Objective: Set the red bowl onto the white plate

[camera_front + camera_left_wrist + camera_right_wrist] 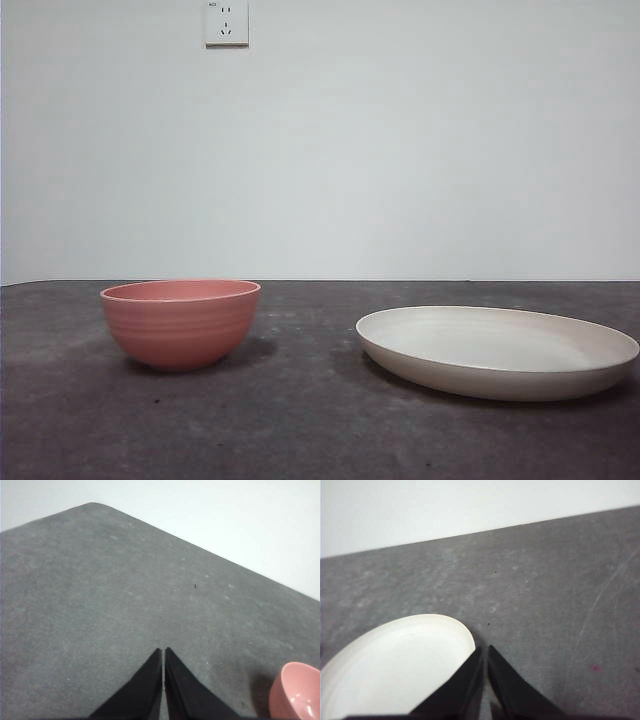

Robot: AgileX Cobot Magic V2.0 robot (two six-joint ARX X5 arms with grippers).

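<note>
Front view: a salmon-pink, ridged, matte round bowl (181, 323) stands upright on the dark grey table (300, 430), well apart from the wide, shallow, cream-white plate (497, 351).

Left wrist view: the left gripper (163, 651), jaws pressed together and empty, hangs above bare table near the bowl (295, 692).

Right wrist view: the right gripper (484, 649), likewise closed and empty, hovers beside the plate (400, 667).

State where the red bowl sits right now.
In the front view the red bowl stands upright on the dark table, left of the white plate and apart from it.
</note>
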